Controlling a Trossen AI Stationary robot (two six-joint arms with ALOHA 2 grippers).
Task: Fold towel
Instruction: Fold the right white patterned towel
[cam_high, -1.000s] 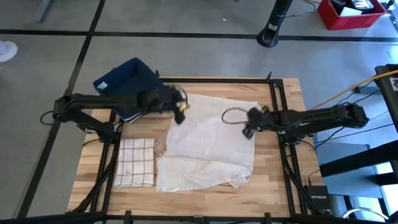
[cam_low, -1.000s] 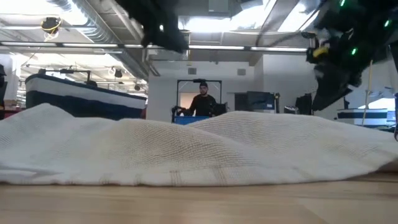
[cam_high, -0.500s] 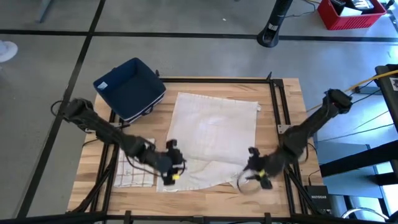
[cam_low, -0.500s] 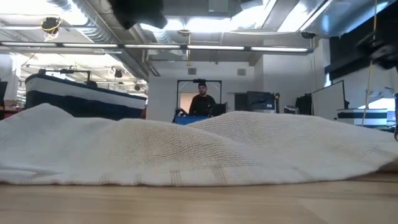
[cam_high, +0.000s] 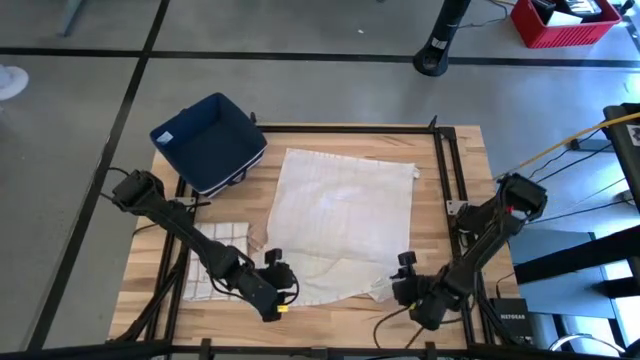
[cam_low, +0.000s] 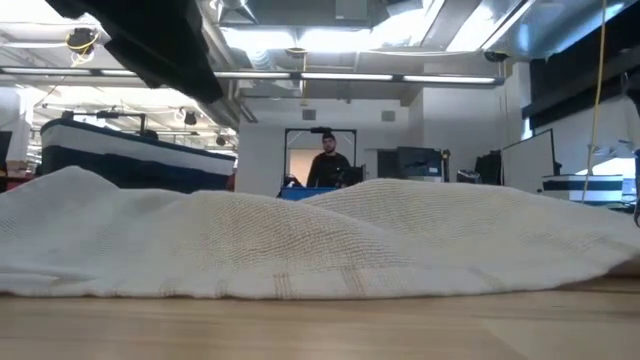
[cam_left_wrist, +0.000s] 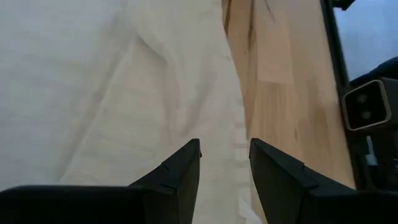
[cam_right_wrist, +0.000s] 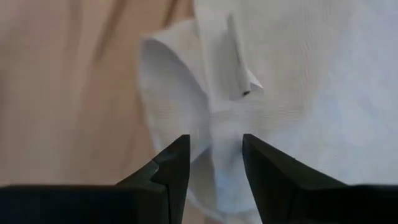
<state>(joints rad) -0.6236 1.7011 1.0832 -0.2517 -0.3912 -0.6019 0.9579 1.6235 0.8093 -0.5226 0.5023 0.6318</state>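
Your left claw is hanging released over the near left corner of the towel, its fingers parted with cloth showing between them and nothing pinched. Your right claw is doing the same at the near right corner, fingers spread over a curled, rumpled flap, grasping nothing.

The towel is lying spread across the middle of the table, flat at the far edge and bunched along the near edge where both claws are waiting. So you are sitting at the start of the first fold, lining up on the two near corners.

Next, you are looking at lowering both claws until each straddles its corner, then closing on the cloth. The right corner is folded over on itself, so you are likely needing to catch the whole flap rather than a single layer. After that, the corners want carrying together toward the far edge.

Beside the left claw a small checked cloth is lying just next to the towel; keep clear of it. A blue bin is sitting at the far left corner
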